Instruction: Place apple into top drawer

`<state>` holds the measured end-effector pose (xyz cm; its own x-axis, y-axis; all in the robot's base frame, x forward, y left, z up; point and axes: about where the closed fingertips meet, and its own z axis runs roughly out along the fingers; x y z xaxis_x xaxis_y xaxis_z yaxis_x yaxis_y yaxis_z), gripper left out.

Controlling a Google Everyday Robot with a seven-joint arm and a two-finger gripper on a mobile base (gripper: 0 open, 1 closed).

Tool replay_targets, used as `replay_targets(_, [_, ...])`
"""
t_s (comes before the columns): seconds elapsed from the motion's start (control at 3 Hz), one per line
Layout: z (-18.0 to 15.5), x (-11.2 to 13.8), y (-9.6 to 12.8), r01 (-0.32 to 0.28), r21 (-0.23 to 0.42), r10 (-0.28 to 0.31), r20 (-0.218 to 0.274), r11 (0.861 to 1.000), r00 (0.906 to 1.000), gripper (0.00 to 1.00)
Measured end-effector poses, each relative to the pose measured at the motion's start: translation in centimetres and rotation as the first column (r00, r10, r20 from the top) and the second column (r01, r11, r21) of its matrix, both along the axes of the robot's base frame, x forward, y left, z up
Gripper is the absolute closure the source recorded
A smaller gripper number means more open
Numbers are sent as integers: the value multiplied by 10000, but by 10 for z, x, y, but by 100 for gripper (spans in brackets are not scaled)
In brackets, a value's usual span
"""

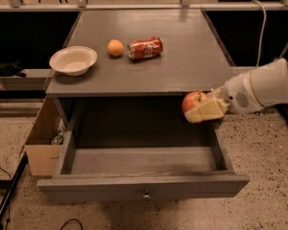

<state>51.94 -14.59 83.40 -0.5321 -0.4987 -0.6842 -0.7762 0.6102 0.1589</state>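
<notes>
Gripper (198, 107) clamped on apple (191, 100), just off tabletop (182, 66) front edge, over rt side of open top drawer (144, 187).

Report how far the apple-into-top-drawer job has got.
Done: the top drawer stands open and the apple is off the tabletop. In hand: the gripper holds the apple in the air above the drawer's right side, by the tabletop's front edge. Left: lower it into the drawer and release; the apple is not yet inside.

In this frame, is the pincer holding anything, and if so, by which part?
Yes. The pincer grips the apple around its lower half, leaving the red top exposed. It holds the apple over the right rear of the open top drawer.
</notes>
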Motion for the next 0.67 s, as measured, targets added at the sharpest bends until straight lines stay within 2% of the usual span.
replay_targets(0.33, [-48, -25, -15, 50, -58, -56, -1088, 10000, 9941, 100])
replay_targets(0.67, [-111, -2, -11, -301, -158, 260, -2173, 9994, 9758, 100])
